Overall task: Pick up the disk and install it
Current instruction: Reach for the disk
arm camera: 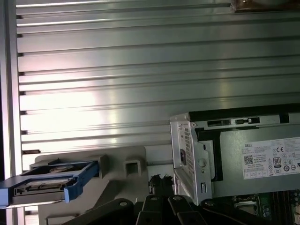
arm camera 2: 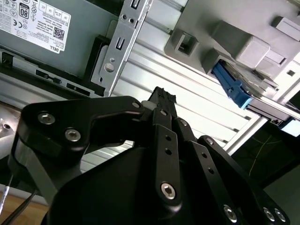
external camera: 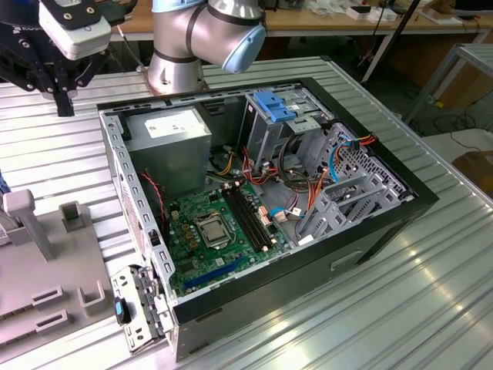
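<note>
Claw [external camera: 65,104] hangs over the table by the case's far corner at the exterior view's left. It looks clenched on nothing, so we're at the very start: the reach for the pickup.

Biggest to smallest, we've got the ribbed metal table [external camera: 370,308], the open PC case [external camera: 370,239] with its drive cage [external camera: 269,131] waiting, and the grey stand [external camera: 46,270] beside it. Parked in that stand is the disk [arm camera: 47,183]. We read it as lying flat, long axis running along the table's grooves, free end poking out of the stand away from the case. Our guess is the grab calls for opening up, getting down to the disk's level and squaring across its narrow width, since the stand hugs the other end. Nothing's installed yet.
</note>
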Available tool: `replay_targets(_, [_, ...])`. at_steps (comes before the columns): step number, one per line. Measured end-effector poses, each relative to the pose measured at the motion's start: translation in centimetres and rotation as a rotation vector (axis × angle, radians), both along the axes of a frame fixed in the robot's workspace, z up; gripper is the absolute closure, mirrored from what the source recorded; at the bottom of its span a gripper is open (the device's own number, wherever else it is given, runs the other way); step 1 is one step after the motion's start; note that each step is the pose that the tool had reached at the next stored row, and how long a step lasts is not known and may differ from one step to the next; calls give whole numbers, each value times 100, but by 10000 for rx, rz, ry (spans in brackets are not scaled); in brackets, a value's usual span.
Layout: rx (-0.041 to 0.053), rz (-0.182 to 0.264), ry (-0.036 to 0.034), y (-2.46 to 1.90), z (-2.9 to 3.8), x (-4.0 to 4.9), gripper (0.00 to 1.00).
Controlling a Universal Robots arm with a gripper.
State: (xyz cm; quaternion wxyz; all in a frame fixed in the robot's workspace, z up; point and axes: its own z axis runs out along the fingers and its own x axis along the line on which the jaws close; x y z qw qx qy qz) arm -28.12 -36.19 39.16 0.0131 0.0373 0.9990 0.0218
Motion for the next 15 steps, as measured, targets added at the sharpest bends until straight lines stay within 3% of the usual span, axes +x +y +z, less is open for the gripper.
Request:
replay_targets(6, [-1,111,1,7,1,-135,89])
replay_targets(11, [-1,743,1,8,0,-165,89])
replay_targets(12, [-2,1056,1,8,1,-167,89])
replay_targets(15, [-1,1211,1,7,0,-216,89])
